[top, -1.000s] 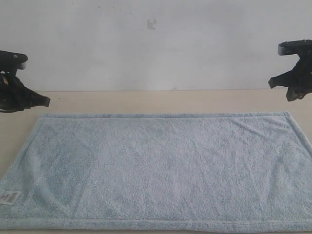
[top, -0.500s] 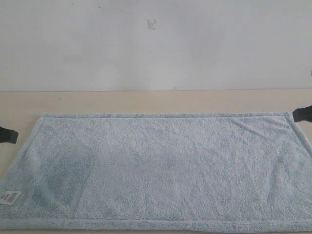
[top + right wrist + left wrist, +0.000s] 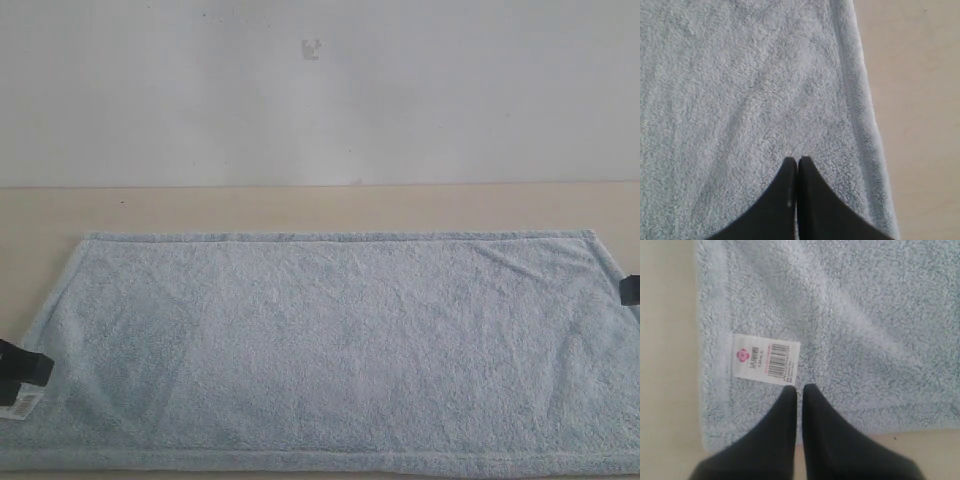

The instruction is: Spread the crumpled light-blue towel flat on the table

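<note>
Towel down flat, both pairs of fingers pressed shut, holding nothing.
The large light-blue fluffy terry towel (image 3: 330, 345) lies spread on the pale beige worktop (image 3: 300, 208). My left fingers (image 3: 788, 399) point at its white barcode label (image 3: 766, 363), just ahead of the tips. My right fingers (image 3: 789, 169) sit just inside the hemmed edge (image 3: 860, 115). I'd only stroke the faint creases outward, lightly, so the pile doesn't drag.

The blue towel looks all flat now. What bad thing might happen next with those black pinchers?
1. The left gripper, shut, is over the towel corner beside the white label. If it slides while touching, it may drag that corner into wrinkles.
2. The right gripper, also shut, is near the towel's hemmed side edge. A sideways move there might fold the edge over or shift the towel on the table.
</note>
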Available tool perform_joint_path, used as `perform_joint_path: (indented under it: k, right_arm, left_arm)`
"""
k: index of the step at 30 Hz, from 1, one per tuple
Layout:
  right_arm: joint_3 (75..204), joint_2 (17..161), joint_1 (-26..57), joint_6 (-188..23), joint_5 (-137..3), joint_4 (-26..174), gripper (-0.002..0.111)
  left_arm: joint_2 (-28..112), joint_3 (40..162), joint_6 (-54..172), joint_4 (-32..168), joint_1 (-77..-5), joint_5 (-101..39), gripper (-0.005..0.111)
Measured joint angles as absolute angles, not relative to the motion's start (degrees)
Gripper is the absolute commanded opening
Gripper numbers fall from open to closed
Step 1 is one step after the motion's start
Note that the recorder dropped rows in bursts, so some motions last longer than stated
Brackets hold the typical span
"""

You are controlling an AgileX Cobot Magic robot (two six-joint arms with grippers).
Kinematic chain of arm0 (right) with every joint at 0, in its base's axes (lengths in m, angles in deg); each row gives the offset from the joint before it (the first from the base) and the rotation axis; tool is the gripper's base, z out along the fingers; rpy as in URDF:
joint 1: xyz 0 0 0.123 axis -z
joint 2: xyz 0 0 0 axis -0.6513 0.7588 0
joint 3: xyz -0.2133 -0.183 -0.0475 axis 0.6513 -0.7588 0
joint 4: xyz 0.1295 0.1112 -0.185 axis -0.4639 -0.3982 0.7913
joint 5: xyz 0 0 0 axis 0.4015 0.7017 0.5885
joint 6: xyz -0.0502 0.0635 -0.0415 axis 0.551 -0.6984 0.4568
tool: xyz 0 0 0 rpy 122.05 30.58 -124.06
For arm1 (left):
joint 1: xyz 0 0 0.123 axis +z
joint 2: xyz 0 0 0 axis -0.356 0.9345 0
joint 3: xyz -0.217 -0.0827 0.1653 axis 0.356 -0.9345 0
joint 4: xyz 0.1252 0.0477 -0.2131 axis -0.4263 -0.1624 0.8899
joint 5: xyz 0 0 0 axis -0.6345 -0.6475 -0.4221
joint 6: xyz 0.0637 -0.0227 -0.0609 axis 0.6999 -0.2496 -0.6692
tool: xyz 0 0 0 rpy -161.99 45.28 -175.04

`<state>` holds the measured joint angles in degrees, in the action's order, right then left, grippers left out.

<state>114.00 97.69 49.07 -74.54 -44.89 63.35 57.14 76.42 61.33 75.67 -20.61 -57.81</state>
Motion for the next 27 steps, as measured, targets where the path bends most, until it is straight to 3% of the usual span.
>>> perform_joint_path:
  k: [10, 27]
  right_arm:
    - [113.49, 95.75, 46.40, -74.54, -46.18, 63.11, 0.000]
    - [113.49, 95.75, 46.40, -74.54, -46.94, 62.25, 0.000]
  left_arm:
    - [60.31, 75.44, 48.22, 61.67, -20.61, -58.17, 0.004]
    - [67.38, 75.44, 45.07, 58.07, -20.61, -57.83, 0.004]
